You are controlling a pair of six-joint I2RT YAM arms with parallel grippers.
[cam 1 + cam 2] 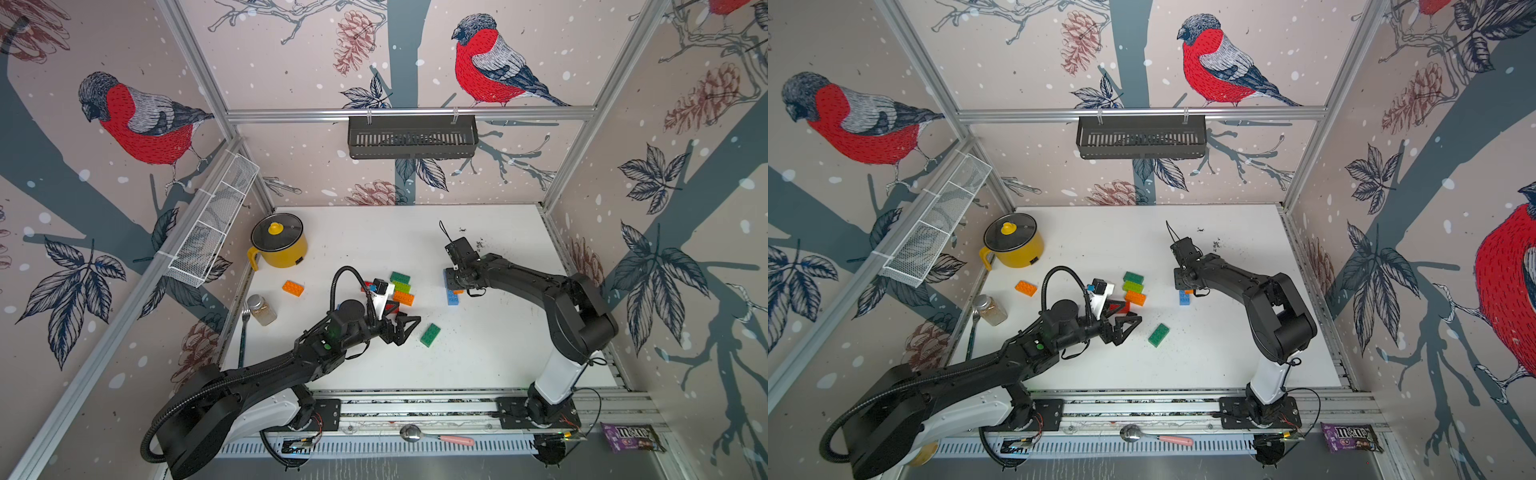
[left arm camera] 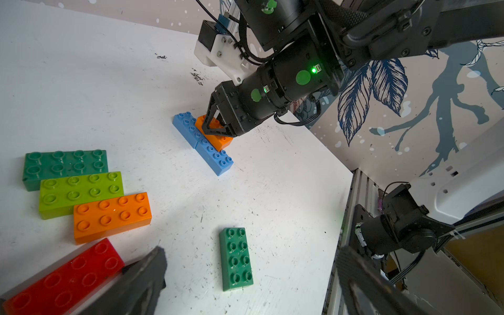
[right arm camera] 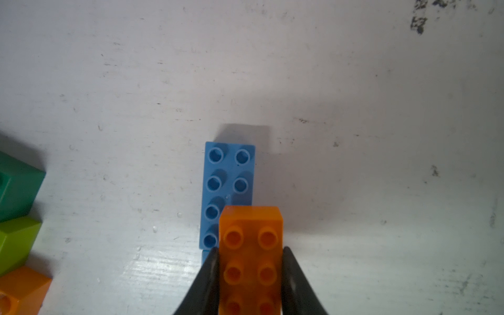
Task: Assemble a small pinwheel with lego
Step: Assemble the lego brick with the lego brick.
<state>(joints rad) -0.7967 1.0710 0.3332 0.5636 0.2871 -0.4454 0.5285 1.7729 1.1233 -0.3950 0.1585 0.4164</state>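
The white table (image 1: 478,365) is walled on the left, right and far sides, with the arms' rail along its near edge. Its widest bare stretches are the near right quarter and the far middle; the left edge is crowded.

The right arm (image 1: 540,286) reaches in from the near right corner to right of centre. The left arm (image 1: 266,370) slants in from the near left toward the middle.

A yellow pot (image 1: 279,245) fills the far left corner. A jar (image 1: 262,309) and a fork (image 1: 243,332) lie along the left edge.

The right gripper (image 3: 250,249) is clamped on the long sides of the held orange brick (image 3: 251,231). That brick overlaps the right side of two blue bricks (image 2: 203,143) laid end to end on the table. Whether it is seated on their studs cannot be told.

The left gripper (image 1: 409,332) hangs with its jaws spread wide and nothing between them. It is just left of the lone dark green brick (image 1: 430,334), apart from it.

A dark green brick (image 1: 400,277), a lime brick (image 1: 402,286) and a second orange brick (image 1: 404,297) lie side to side at centre in a staggered, touching row. A red brick (image 2: 62,281) lies just near of them, under the left wrist.

A third orange brick (image 1: 292,288) sits alone between the pot and the jar.
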